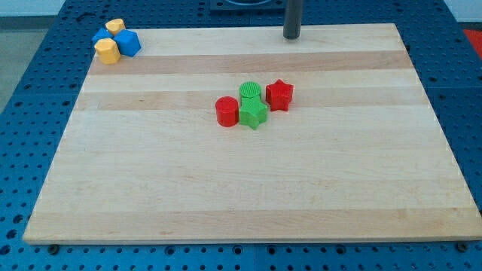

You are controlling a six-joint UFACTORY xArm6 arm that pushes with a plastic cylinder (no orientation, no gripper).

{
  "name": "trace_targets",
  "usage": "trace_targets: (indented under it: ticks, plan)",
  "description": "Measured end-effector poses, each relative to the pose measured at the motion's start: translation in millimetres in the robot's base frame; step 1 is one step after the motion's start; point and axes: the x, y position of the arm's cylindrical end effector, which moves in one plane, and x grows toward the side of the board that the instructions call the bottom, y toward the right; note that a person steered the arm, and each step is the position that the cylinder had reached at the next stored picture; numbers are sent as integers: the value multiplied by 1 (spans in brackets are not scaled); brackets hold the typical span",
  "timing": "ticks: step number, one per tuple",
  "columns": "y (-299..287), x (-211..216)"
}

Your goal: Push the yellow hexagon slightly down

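This looks like a robotics lab bench. A pale wooden board (248, 181) lies on a blue perforated metal table (30, 113) whose regular mounting holes show past every board edge, and small coloured plastic blocks serve as test pieces.

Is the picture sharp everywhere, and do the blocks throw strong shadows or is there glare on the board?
Camera view: light is even and soft, with no glare on the board. The red cylinder and green star throw only faint, short shadows. The yellow hexagon is reasonably sharp. My tip looks slightly soft at the view's top, far from the blocks.
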Motion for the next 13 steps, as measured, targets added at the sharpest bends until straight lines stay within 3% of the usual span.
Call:
trace_targets:
  ticks: [3,5,7,8,11,13]
  plan:
    - [-67,-22]
    - [-99,49]
    - [-178,104]
    - [-234,111]
    - [-384,92]
    - [-383,73]
